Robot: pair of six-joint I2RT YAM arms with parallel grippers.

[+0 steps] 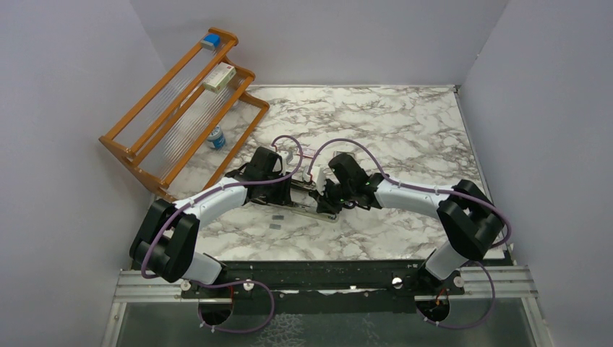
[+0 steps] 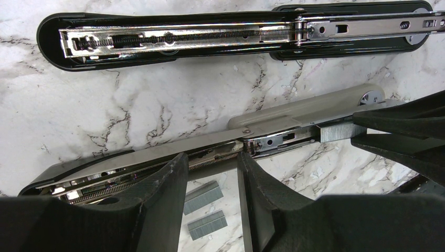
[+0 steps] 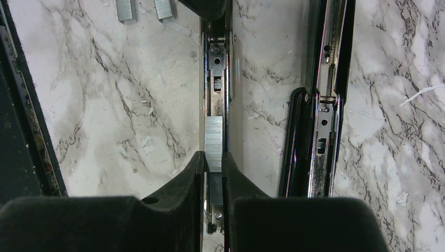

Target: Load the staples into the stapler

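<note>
Our right gripper (image 3: 212, 160) pinches staples (image 3: 213, 137) over the open stapler (image 3: 216, 68), not in yet; left gripper (image 2: 212, 169), we cannot tell.

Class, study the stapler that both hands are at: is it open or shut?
Open. The stapler shows its bare metal rail, where the right hand holds the staples.

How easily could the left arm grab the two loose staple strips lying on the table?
Probably yes. The left gripper is open, and both loose strips lie uncovered on the table just under it; it might only need to pull back a little.
</note>
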